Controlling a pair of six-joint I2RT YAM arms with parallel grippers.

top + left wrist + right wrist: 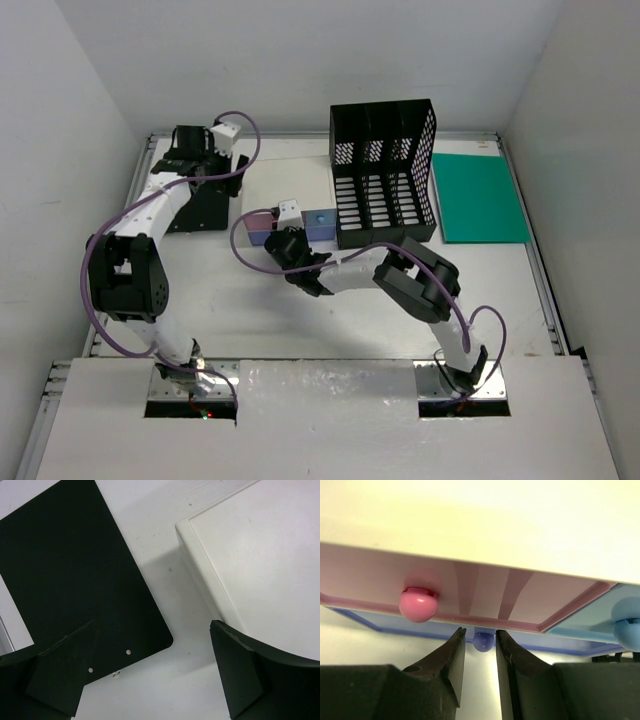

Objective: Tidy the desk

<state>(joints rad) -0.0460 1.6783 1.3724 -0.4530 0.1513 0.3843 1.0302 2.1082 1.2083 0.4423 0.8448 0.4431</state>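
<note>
The desk (pixel 300 320) is a white tabletop with a grey rim. A small white-topped drawer box (pixel 285 190) stands on it, with a pink drawer (pixel 485 587) and a light blue drawer (pixel 580 627). My right gripper (pixel 283 238) is at the box front. In the right wrist view the right gripper (pixel 480 632) is narrowly open, with a finger close on either side of the violet-blue knob (pixel 483 641) of the lower drawer. My left gripper (pixel 152 625) is wide open and empty above the bare desk (pixel 150 545), between a black board (pixel 75 575) and the box top (pixel 260 565).
A black mesh file organizer (pixel 385 175) stands right of the drawer box. A green notebook (pixel 480 197) lies at the back right. The black board (pixel 205 205) lies at the back left under the left arm. A pink knob (pixel 418 605) and a light blue knob (pixel 627 617) flank the fingers.
</note>
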